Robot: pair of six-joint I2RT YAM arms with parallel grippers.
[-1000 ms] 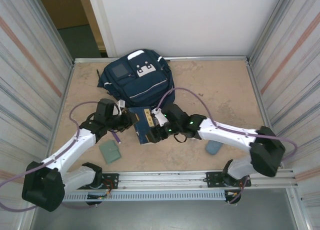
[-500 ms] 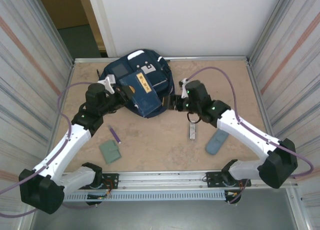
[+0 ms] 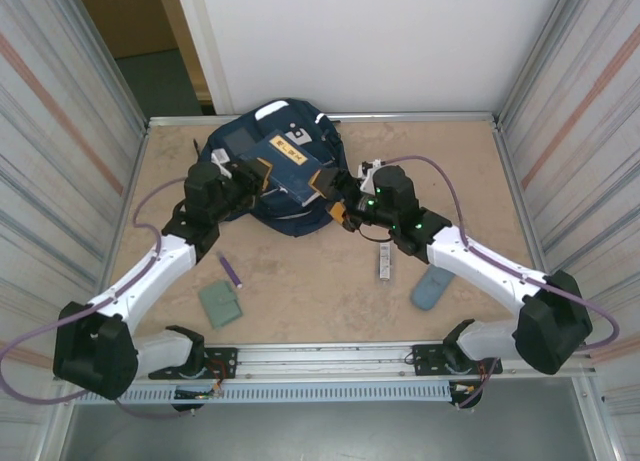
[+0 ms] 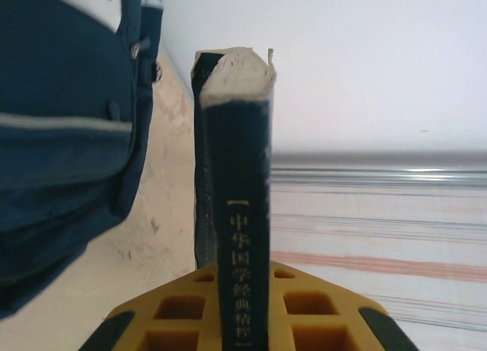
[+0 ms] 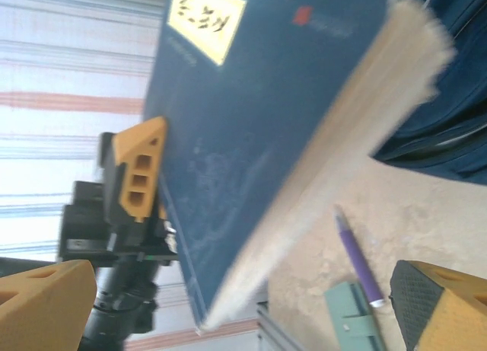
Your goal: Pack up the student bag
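With the left claw [image 3: 257, 172] pinching the book [image 3: 290, 164] by its spine above the student bag [image 3: 300, 213], which lies at the table's [image 3: 440, 161] far middle, and the right claw [image 3: 333, 195] spread just right of the book, lower it into the bag's opening, apparently hidden beneath, before releasing.

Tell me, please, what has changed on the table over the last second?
The left end effector, shut on the book, carried it from the table's middle up and away over the student bag. The right end effector drew off the book, swung right, then returned open beside its right edge. The bag, pen, green pouch and grey-blue pouch stayed put.
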